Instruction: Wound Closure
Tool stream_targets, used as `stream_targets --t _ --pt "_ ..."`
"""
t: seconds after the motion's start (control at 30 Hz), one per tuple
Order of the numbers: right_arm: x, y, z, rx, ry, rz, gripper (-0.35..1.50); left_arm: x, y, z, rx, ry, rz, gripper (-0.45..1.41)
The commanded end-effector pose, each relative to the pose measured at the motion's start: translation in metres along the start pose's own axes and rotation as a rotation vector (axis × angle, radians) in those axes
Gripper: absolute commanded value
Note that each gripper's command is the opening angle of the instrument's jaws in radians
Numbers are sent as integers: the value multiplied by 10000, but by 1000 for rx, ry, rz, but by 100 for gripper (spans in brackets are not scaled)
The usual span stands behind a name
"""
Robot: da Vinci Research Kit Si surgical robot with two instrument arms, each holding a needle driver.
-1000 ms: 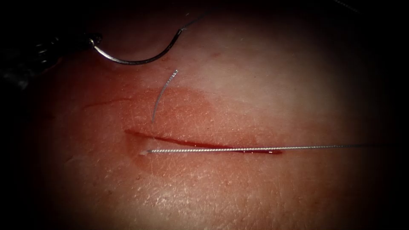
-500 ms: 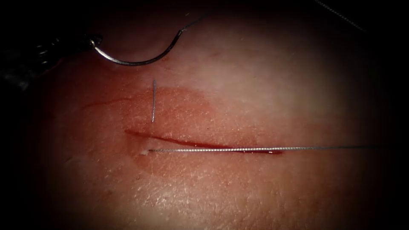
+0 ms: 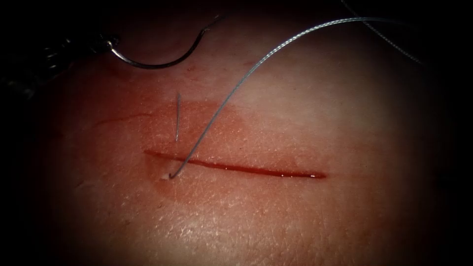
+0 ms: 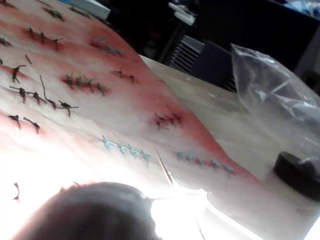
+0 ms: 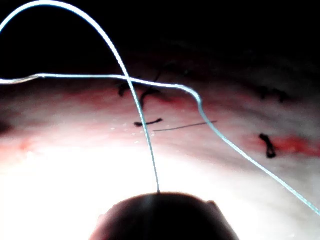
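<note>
The cut (image 3: pixel 246 170) runs across the tissue (image 3: pixel 295 221) as a thin red line. At the upper left my left tool (image 3: pixel 106 45) is shut on the curved needle (image 3: pixel 148 65) near its tip end. The needle hangs clear of the tissue, with its swaged end up to the right. The thread (image 3: pixel 236 86) leaves the tissue just below the cut's left end and arcs up to the upper right. In the right wrist view the thread (image 5: pixel 145 135) runs straight down to my right tool (image 5: pixel 159 196), which holds it. A short thread end (image 3: pixel 177 118) stands above the cut's left part.
Red fluid (image 3: pixel 217 123) stains the tissue around the cut's left half. The left wrist view shows several older stitched cuts (image 4: pixel 125 149) on the tissue, a clear plastic bag (image 4: pixel 275 85) and a black round object (image 4: pixel 297 175) on the bench beyond.
The thread, stretched flat along the cut toward the right before, has swung up into a loose arc to the upper right. The needle and left tool rose slightly. The short thread end straightened.
</note>
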Motion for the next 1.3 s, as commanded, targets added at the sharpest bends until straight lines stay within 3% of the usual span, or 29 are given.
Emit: stream_targets --t 0.03,0.17,0.23,0.3,0.33,0.37,0.43,0.53,0.57,0.7,0.73,0.8,0.83,0.97,1.0,1.03,1.1,1.13,1.23,1.3 --pt "27 -39 24 87 10 -26 1 -15 0 0 -33 -10 15 -45" --pt "27 -72 58 110 3 -38 -6 -17 10 -13 -124 6 43 -45" --pt "12 -89 84 150 -5 -63 4 -16 16 -20 -177 18 68 -45" --pt "2 -95 98 183 -6 -90 44 -14 19 -24 -212 30 80 -45" --pt "0 -97 102 200 -8 -105 51 -13 20 -26 -220 39 84 -45" --pt "-1 -101 110 234 -14 -132 22 -12 21 -26 -218 43 87 -45" --pt "4 -104 118 255 -20 -148 17 -12 22 -25 -217 43 89 -45" --pt "18 -111 142 192 0 -196 -5 -11 23 -23 -216 43 90 -45" --pt "29 -115 167 133 12 -214 2 -9 24 -21 -215 43 91 -45" --pt "47 -120 208 93 67 -218 17 -6 24 -18 -213 48 93 -45" --pt "57 -121 227 65 104 -211 31 -5 24 -18 -211 49 93 -45" --pt "69 -121 259 -13 136 -193 29 -5 25 -16 -211 52 94 -45" --pt "70 -120 277 -34 142 -189 37 -4 25 -16 -207 54 94 -45" --pt "63 -116 303 -53 153 -196 53 -4 25 -15 -205 56 94 -45" --pt "60 -113 319 -66 160 -198 34 -4 25 -15 -204 56 94 -45" --pt "61 -112 323 -70 161 -198 34 -4 25 -15 -204 56 94 -45" --pt "63 -110 332 -78 164 -172 49 -4 25 -15 -204 56 94 -45" --pt "66 -110 343 -88 167 -163 74 -3 25 -15 -205 56 94 -45" --pt "67 -112 352 -95 172 -156 64 -3 25 -15 -206 58 95 -45" --pt "69 -115 355 -97 178 -153 73 -3 26 -16 -208 61 95 -45"
